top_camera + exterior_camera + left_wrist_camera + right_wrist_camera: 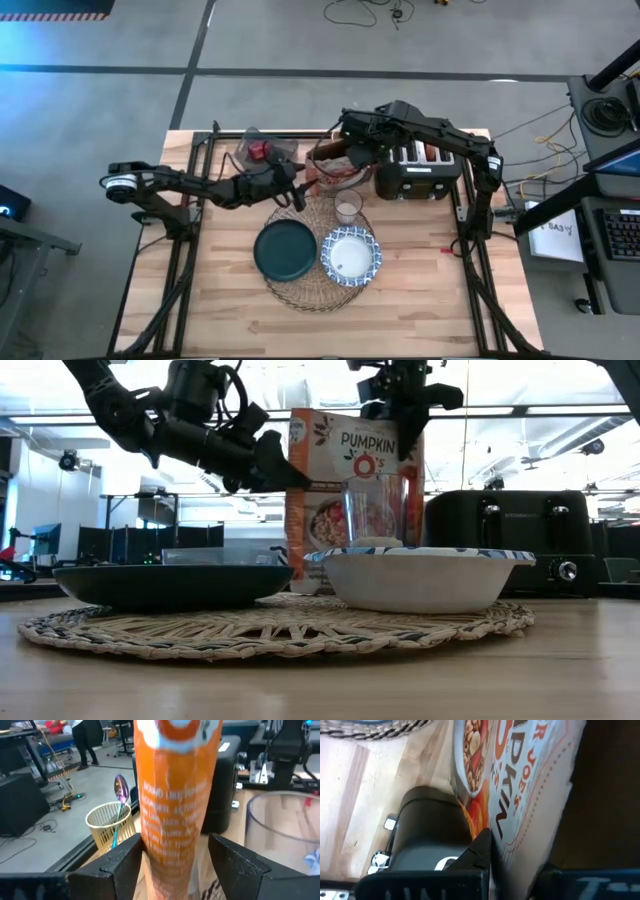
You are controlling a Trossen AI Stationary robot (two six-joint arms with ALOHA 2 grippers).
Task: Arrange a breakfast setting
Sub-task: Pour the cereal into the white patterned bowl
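plate [285,249], one bowl [351,254], one glass [347,208]

Placemat [312,290]: round woven straw, flat on worktop [400,320].
Plate [285,250]: dark teal, on placemat's left.
Bowl [351,256]: blue-and-white, beside plate.
Glass [348,207]: clear, upright behind bowl.
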